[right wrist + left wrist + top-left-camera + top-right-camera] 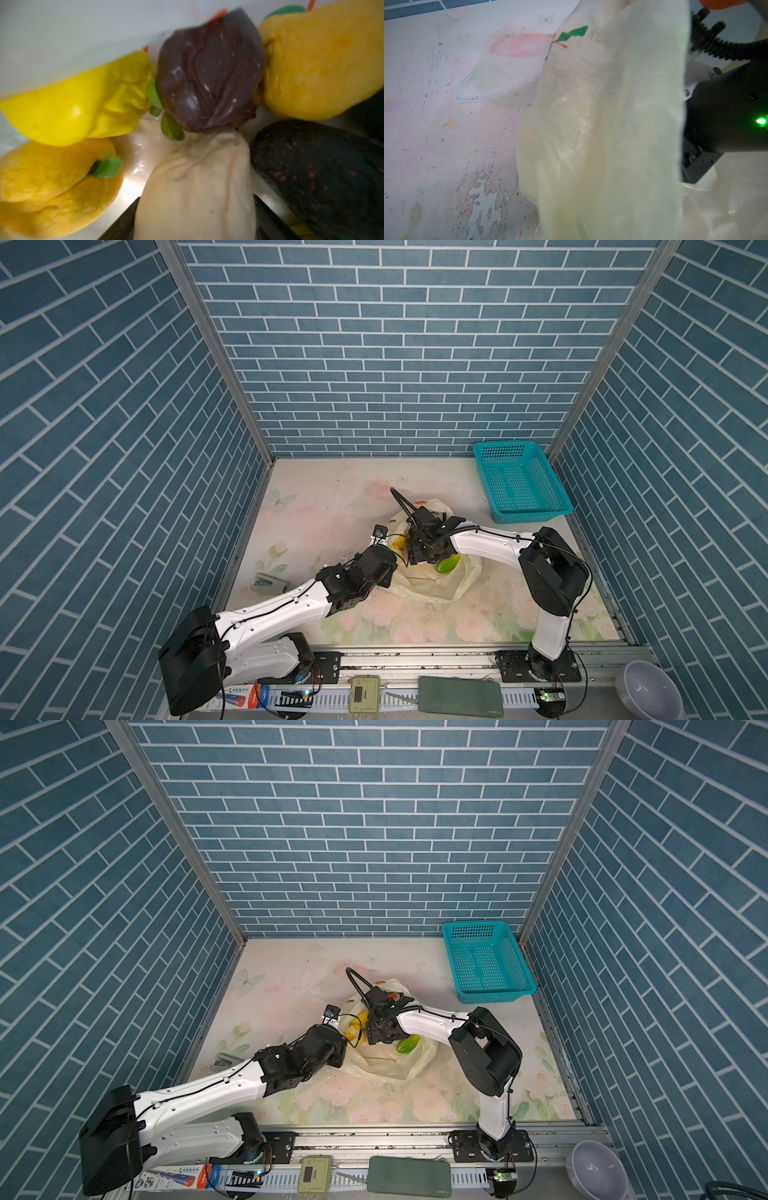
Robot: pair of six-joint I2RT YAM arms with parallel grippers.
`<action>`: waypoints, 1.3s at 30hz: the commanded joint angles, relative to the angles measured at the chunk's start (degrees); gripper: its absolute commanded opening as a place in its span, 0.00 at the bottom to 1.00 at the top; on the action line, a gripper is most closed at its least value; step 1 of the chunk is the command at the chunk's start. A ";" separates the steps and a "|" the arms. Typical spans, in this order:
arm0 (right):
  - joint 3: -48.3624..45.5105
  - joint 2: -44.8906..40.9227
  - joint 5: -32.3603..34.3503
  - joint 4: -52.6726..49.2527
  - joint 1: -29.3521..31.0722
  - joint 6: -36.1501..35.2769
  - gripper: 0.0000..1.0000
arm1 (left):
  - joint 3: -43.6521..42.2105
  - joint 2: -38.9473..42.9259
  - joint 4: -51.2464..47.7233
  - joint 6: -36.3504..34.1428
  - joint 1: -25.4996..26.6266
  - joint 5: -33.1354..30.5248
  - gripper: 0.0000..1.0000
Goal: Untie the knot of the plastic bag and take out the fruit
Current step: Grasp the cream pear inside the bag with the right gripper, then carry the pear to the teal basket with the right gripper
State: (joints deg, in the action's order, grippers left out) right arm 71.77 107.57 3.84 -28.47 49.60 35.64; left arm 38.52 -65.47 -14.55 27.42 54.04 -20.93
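Note:
The pale yellow plastic bag [436, 587] [386, 1067] lies with its mouth open at the middle of the table; the knot is out of view. My left gripper [390, 574] [343, 1052] is shut on the bag's left edge, and the film [602, 124] hides its jaws. My right gripper [415, 558] [376, 1038] [196, 198] reaches down inside, open. Its fingers [124, 224] flank a cream-white fruit [195, 182]. Around it lie yellow [79, 104], orange [52, 187], dark brown [207, 72] and black speckled [322, 176] fruit. A green fruit [448, 563] [408, 1043] shows beside the wrist.
A teal basket [511, 444] [476, 923] stands at the back right corner. A small grey object [268, 583] lies by the left wall. A grey bowl [648, 691] rests off the table's front right.

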 commanded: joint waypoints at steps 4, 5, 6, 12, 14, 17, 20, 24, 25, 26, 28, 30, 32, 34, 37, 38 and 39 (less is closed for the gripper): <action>1.42 1.38 4.92 2.24 -0.02 3.65 0.79 | -0.43 0.29 1.27 -0.37 0.35 1.44 0.00; 1.74 1.80 5.47 2.21 0.01 3.59 0.79 | -0.39 0.27 1.23 -0.37 0.30 1.55 0.00; 1.97 2.23 6.03 2.36 0.01 3.25 0.78 | -0.37 0.27 1.31 -0.44 0.32 1.68 0.00; 0.77 1.50 6.37 3.66 0.18 1.95 0.61 | -0.20 0.16 1.69 -0.61 0.28 1.94 0.00; 0.32 0.39 5.77 3.35 0.55 1.22 0.57 | -0.12 -0.17 2.05 -0.65 0.30 2.04 0.00; -0.72 -2.14 4.49 2.24 1.37 0.05 0.53 | 0.56 -0.62 2.12 -0.56 0.36 1.97 0.00; -2.25 -5.42 2.96 0.69 2.53 -0.83 0.51 | 1.21 -1.22 1.73 -0.35 0.28 1.60 0.00; -4.43 -9.94 0.74 -1.60 4.06 -1.36 0.49 | 3.27 -1.75 1.41 -0.26 0.31 1.34 0.00; -4.87 -11.08 0.30 -2.46 4.31 -1.28 0.49 | 3.55 -1.90 1.26 -0.15 0.36 1.17 0.00; -5.16 -12.07 -0.16 -3.14 4.52 -1.33 0.49 | 3.70 -1.97 1.14 -0.11 0.28 0.99 0.00; -5.79 -14.25 -1.55 -4.43 4.95 -1.34 0.49 | 4.01 -1.99 0.77 0.28 0.26 0.62 0.00; -6.30 -16.38 -2.81 -5.25 5.45 -1.53 0.48 | 4.31 -2.04 0.49 0.46 0.00 0.49 0.00; -6.47 -18.44 -3.96 -6.51 5.89 -1.97 0.48 | 4.46 -2.03 0.48 0.40 -0.08 0.36 0.00; -6.99 -20.51 -5.34 -7.70 6.19 -2.15 0.48 | 4.76 -2.04 0.18 0.61 -0.33 0.12 0.00; -7.96 -24.18 -6.75 -9.02 6.38 -2.23 0.48 | 4.90 -2.08 -0.09 0.63 -0.49 -0.20 0.00; -7.87 -25.27 -6.87 -9.84 6.43 -2.28 0.48 | 4.90 -2.03 -0.12 0.70 -0.56 -0.28 0.00; -7.66 -26.57 -7.08 -10.68 6.49 -2.62 0.48 | 4.90 -2.02 -0.24 0.73 -0.67 -0.43 0.00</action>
State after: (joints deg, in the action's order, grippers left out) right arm 65.45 84.38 -1.43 -35.42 55.64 34.15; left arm 41.98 -67.22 -13.41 27.68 53.74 -20.14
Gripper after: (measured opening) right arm 0.627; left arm 0.044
